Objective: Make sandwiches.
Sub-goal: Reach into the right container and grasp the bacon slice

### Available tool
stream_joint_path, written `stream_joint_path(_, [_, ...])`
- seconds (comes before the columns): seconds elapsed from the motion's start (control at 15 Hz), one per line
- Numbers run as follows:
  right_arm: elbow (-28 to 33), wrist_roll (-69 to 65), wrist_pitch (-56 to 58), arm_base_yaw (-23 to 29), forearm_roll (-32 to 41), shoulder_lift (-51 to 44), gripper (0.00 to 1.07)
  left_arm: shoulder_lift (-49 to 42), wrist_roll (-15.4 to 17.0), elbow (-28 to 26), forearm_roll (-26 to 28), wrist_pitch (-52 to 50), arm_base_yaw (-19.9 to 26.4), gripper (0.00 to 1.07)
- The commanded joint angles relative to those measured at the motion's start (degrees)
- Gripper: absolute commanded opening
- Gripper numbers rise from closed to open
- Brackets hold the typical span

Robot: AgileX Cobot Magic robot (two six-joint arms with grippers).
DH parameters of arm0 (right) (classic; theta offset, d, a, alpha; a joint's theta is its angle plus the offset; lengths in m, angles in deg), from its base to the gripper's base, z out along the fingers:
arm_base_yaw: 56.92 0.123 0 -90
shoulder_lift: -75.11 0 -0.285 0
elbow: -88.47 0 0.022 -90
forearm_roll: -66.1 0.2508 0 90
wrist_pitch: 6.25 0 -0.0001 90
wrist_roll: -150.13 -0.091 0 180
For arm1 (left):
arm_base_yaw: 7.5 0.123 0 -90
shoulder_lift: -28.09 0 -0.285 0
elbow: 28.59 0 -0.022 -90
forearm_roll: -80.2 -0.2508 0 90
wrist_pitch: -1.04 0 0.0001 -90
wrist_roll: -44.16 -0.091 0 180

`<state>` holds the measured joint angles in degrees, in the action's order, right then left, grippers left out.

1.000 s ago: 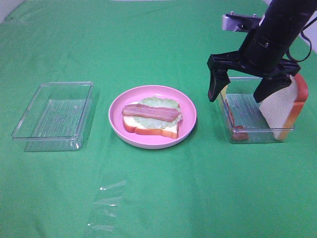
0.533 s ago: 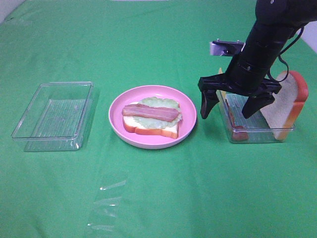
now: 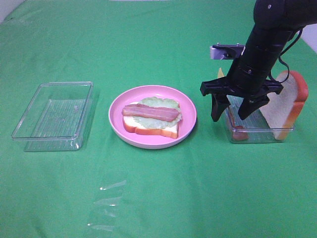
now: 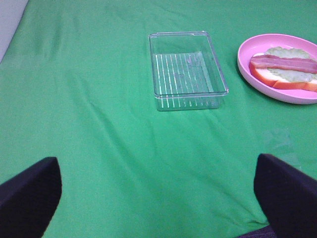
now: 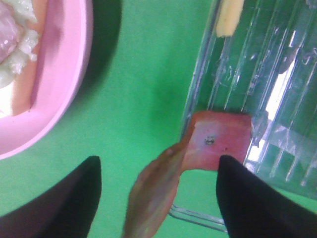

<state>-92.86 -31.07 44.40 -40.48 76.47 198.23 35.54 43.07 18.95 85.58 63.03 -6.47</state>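
The high camera shows the half-built sandwich (image 3: pixel 150 119), a bread slice topped with lettuce and one bacon strip, lying on the pink plate (image 3: pixel 148 142) in the middle of the green cloth (image 3: pixel 158 44). The right gripper (image 3: pixel 230 115) hangs with its fingers spread wide astride the near wall of the right-hand tray (image 3: pixel 257 133), one finger outside and one inside. A loose bread slice (image 3: pixel 288 104) leans upright at that tray's far end. Only the right wrist camera makes the tray's contents plain: a spare bacon strip (image 5: pixel 218 141) is draped over the tray's wall with one end hanging outside, between the parted fingers and apparently touching neither, and a cheese slice (image 5: pixel 229 17) is cut off at the frame edge. From above, that strip is mostly hidden behind the arm. The left gripper (image 4: pixel 158 198) is out of the high view. Its own camera shows only two dark fingertips set far apart with nothing between them, above bare cloth, facing the empty tray (image 4: pixel 187 69) and the plate beyond it.
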Motion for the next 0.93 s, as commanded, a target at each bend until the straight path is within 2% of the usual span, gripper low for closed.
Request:
stream_joint_path(0.07, [-0.3,0.8,-0.3,-0.1,-0.3,0.0,0.65,-1.2,0.3,0.1,-0.1,-0.2,0.0,0.98])
stream_joint_path(0.53, [-0.3,1.2,0.1,-0.1,-0.4,0.0,0.64,-1.2,0.3,0.1,-0.1,-0.2,0.0,0.98])
stream_joint_path(0.73, [-0.3,1.2,0.2,-0.1,-0.5,0.0,0.51,-1.2,0.3,0.1,-0.1,-0.2,0.0,0.98])
stream_joint_path(0.93, [-0.3,1.2,0.5,-0.1,-0.5,0.0,0.43,-1.2,0.3,0.1,-0.1,-0.2,0.0,0.98])
